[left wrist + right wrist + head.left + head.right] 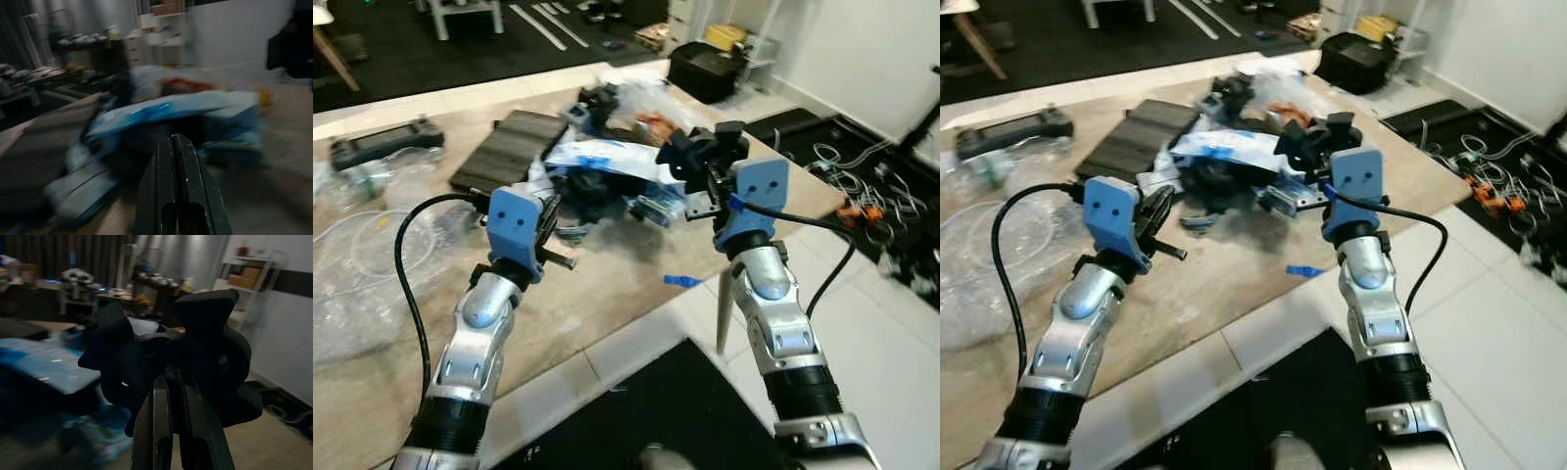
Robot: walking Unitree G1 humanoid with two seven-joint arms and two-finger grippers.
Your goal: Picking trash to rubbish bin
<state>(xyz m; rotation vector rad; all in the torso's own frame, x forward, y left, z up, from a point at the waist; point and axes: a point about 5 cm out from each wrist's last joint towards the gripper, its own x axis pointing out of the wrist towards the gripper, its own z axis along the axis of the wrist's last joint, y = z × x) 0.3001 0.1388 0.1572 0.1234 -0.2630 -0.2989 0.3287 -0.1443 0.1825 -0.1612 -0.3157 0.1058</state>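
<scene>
A heap of trash lies on the beige table (607, 294): a blue and white plastic pack (607, 157), dark foam bits and crumpled wrappers. My right gripper (707, 176) is raised over the heap's right side. It is shut on a jagged black foam piece (195, 338), which is lifted off the table. My left gripper (175, 143) is shut with nothing in it and points at the heap from the near left, low over the table. A small blue scrap (683, 281) lies near the table's front edge.
A ribbed black tray (509, 147) sits left of the heap, and a black handheld device (382, 145) lies at the far left. Clear plastic bags (352, 264) cover the table's left side. Cables (862, 196) and a black box (710, 69) are on the floor to the right.
</scene>
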